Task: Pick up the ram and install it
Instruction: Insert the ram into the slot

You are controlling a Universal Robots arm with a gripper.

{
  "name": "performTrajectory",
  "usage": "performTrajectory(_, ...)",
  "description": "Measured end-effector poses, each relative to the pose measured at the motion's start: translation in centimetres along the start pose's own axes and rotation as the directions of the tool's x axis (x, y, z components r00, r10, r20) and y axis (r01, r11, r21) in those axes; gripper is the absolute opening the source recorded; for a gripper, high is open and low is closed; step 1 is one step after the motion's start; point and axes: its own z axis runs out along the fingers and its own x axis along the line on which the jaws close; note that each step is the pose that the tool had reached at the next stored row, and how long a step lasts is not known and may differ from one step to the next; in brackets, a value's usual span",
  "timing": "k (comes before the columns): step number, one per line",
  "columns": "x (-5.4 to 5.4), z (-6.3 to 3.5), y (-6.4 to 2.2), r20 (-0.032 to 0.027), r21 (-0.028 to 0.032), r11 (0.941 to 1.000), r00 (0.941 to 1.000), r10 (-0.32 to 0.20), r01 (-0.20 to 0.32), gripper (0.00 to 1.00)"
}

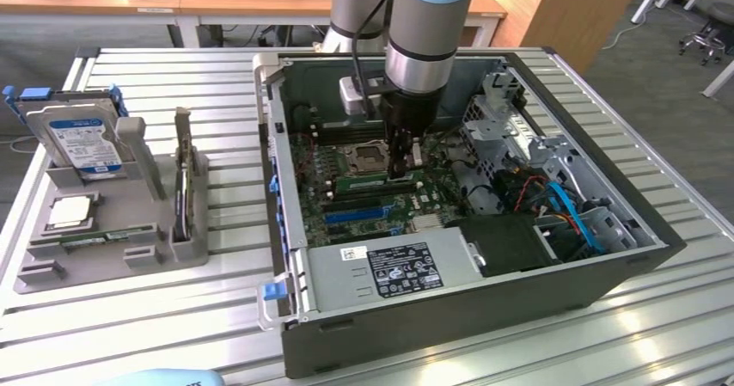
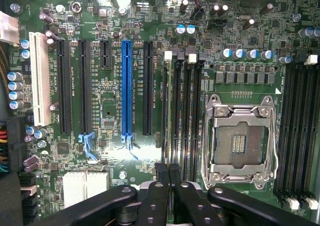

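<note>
My fingers [image 2: 156, 198] are closed on the top edge of the ram [image 1: 361, 184], which stands edgewise in a slot at 6 o'clock of the CPU socket [image 1: 367, 156] in the exterior view. I judge it light, stiff and brittle: hold its top edge, never the chips.

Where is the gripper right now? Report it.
The gripper is down inside the open computer case, shut, just to the exterior view's right of the empty processor socket and above the memory slots beside it.
</note>
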Motion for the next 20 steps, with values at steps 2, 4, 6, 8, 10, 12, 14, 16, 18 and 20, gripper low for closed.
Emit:
performTrajectory(2, 0.0, 0.0, 0.0, -0.0001, 0.0, 1.0, 1.0, 0.001, -0.001, 0.12)
performTrajectory(4, 0.0, 0.01, 0.0, -0.0002, 0.0001, 1.0, 1.0, 0.003, -0.003, 0.12)
performTrajectory(6, 0.0, 0.02, 0.0, -0.0005, 0.0002, 1.0, 1.0, 0.008, -0.008, 0.12)
performTrajectory(8, 0.0, 0.02, 0.0, -0.0007, 0.0003, 0.9999, 0.9999, 0.012, -0.012, 0.12)
performTrajectory(10, 0.0, 0.02, 0.0, -0.0009, 0.0003, 0.9999, 0.9999, 0.014, -0.014, 0.12)
performTrajectory(12, 0.0, 0.13, 0.01, -0.0008, 0.0003, 0.9999, 0.9999, 0.014, -0.014, 0.12)
performTrajectory(14, 0.0, 0.13, 0.03, -0.0009, 0.0003, 0.9999, 0.9999, 0.014, -0.014, 0.12)
performTrajectory(16, 0.0, 0.13, 0.06, -0.0008, 0.0003, 0.9999, 0.9999, 0.014, -0.014, 0.12)
performTrajectory(18, 0.0, 0.13, 0.08, -0.0007, 0.0004, 0.9999, 0.9999, 0.014, -0.014, 0.12)
performTrajectory(20, 0.0, 0.14, 0.09, -0.0008, 0.0004, 0.9999, 0.9999, 0.014, -0.014, 0.12)
